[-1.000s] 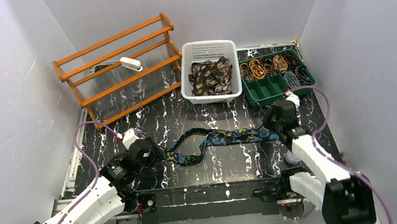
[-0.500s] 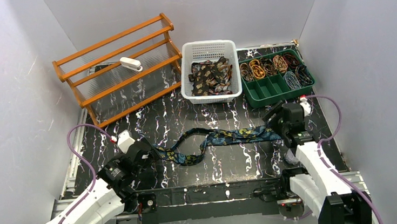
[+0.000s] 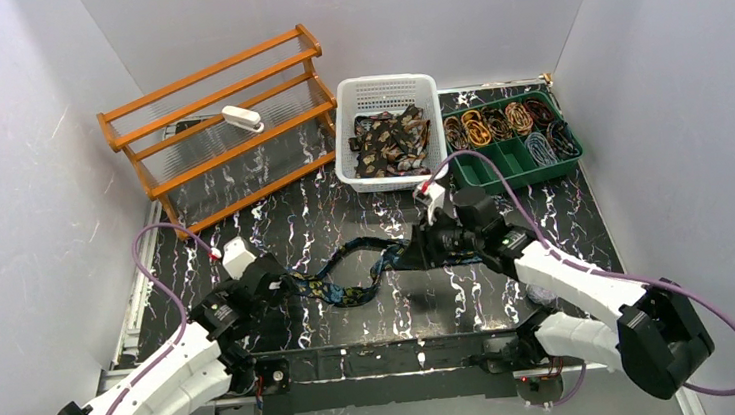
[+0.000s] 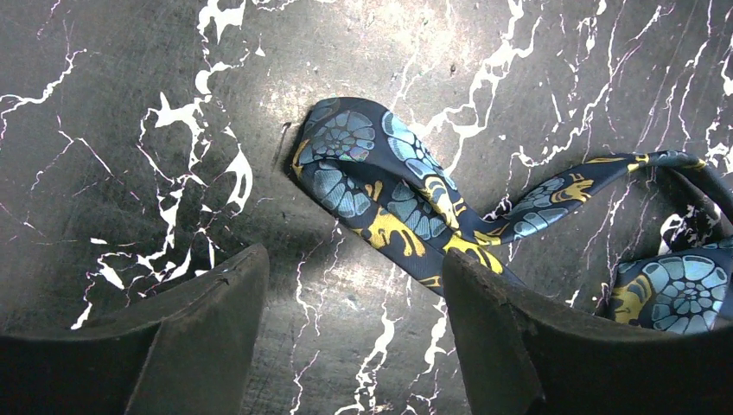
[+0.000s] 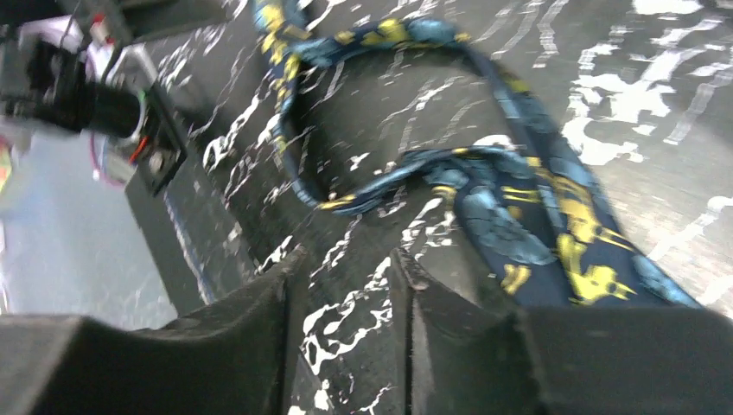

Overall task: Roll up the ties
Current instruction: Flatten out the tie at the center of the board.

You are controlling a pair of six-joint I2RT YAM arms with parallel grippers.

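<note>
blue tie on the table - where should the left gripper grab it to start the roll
Take the blue tie at its folded end, which lies flat on the table just ahead of the open left gripper. Come down from above, a finger on each long edge: that end looks narrower than the finger gap, and the rest trails away to the right.
</note>
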